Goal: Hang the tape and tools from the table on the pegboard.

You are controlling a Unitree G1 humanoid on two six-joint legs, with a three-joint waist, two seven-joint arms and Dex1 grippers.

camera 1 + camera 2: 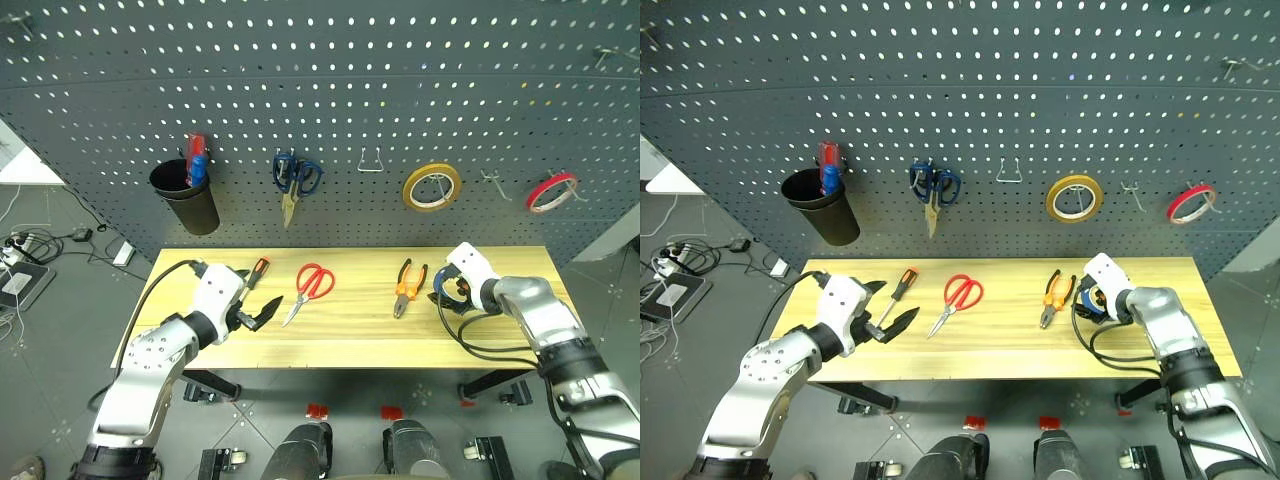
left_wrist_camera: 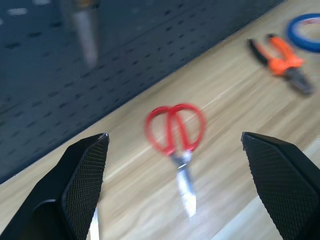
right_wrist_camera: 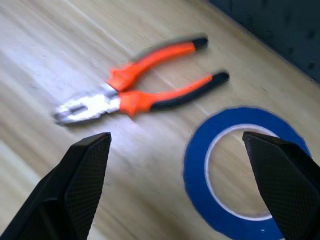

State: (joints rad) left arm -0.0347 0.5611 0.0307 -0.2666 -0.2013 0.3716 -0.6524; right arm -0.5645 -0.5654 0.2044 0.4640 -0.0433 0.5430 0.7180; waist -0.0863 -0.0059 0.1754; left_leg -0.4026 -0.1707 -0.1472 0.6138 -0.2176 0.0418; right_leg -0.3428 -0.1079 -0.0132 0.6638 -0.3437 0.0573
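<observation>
On the light wooden table [image 1: 340,335] lie a screwdriver [image 1: 257,272], red-handled scissors [image 1: 313,285] and orange-and-black pliers [image 1: 408,285]. The blue tape [image 3: 196,165] lies flat just right of the pliers, partly hidden in the head views by my right gripper [image 1: 443,297]. That gripper hangs open over the tape and the pliers' handles [image 3: 145,90]. My left gripper [image 1: 258,295] is open above the table beside the screwdriver, pointing toward the scissors [image 2: 176,131]; nothing is between its fingers [image 2: 85,175]. The dark pegboard [image 1: 330,90] rises behind the table.
On the pegboard hang a black cup [image 1: 185,195] with pens, dark blue scissors [image 1: 295,178], a yellow roll [image 1: 432,186] and a thin red roll [image 1: 552,190]. A bare wire hook [image 1: 371,160] and a smaller hook [image 1: 490,182] stick out between them. Cables lie on the floor at left.
</observation>
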